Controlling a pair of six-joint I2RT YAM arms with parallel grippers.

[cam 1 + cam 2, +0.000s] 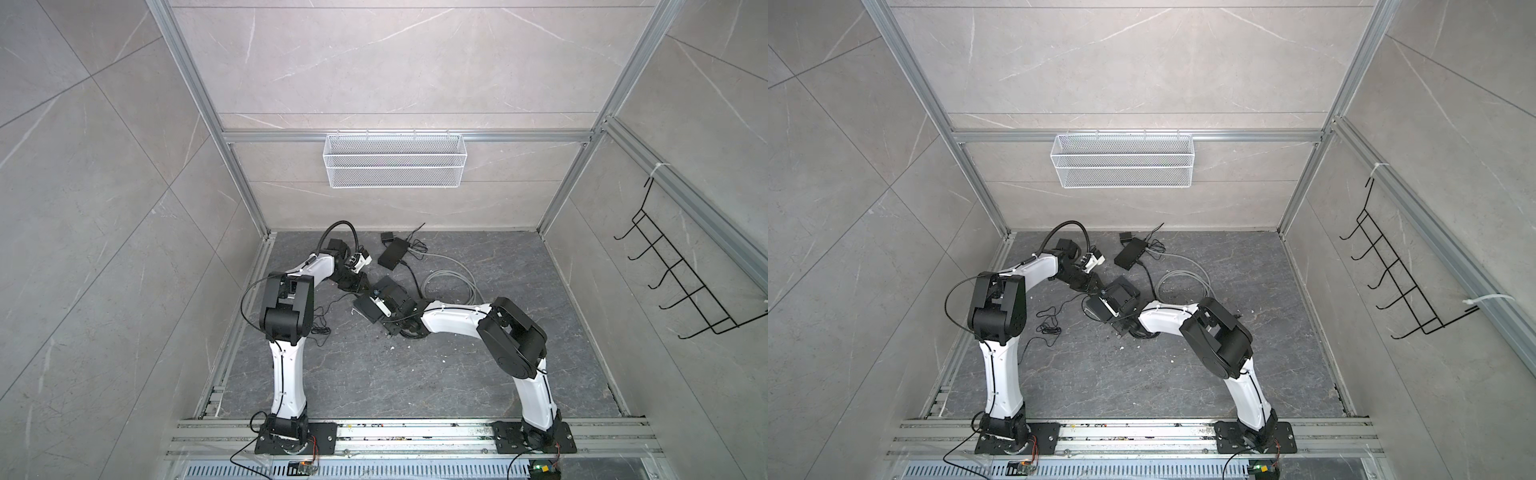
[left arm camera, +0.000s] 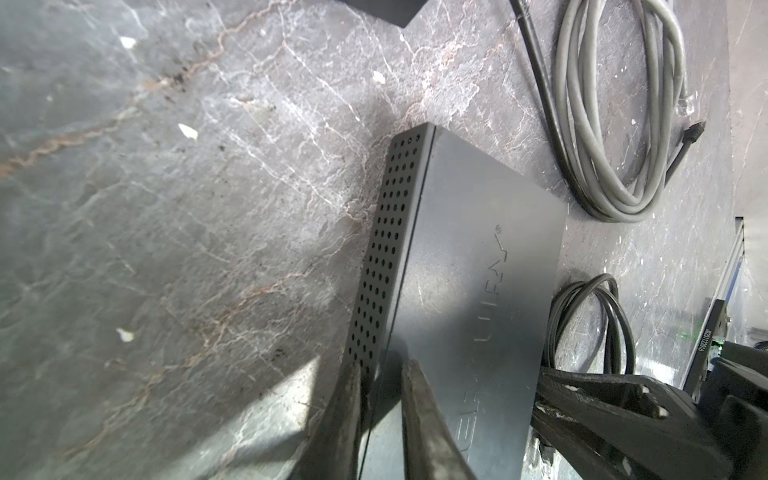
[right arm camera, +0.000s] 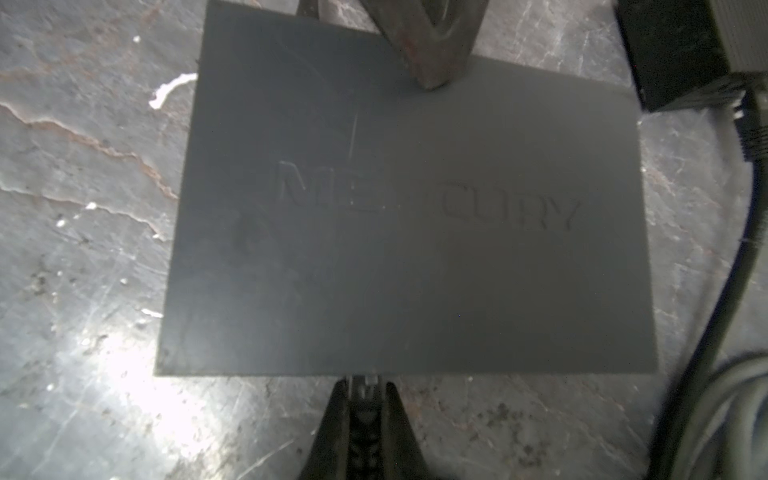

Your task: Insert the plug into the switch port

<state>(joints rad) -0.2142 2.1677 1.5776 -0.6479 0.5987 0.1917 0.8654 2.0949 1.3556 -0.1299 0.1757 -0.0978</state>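
Right pincer (image 3: 368,383) clenched on small plug (image 3: 365,379), its tip against right edge of black switch (image 3: 415,257) lying flat mid tabletop (image 3: 83,257); left pincer (image 3: 433,79) tips nearly together on switch's left edge, grip cannot be told.

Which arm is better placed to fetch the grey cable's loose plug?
Right, probably: the plug lies by the grey coil on that arm's side, while the left tool rests on the switch.
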